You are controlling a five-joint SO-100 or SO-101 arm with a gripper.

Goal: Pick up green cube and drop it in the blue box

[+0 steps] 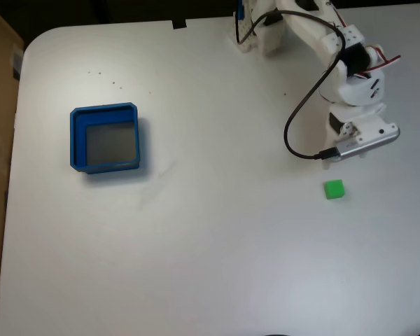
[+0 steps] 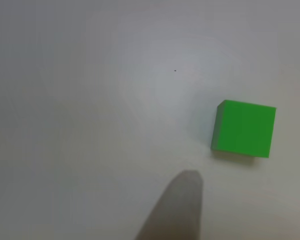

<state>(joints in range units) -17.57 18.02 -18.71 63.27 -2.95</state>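
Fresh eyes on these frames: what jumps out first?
The bright green cube on the bare white table, lower right in the fixed view, and large at right in the other view. Next, the blue box with its grey floor, alone at left. The white arm hangs just above the cube, a black cable looping beside it.
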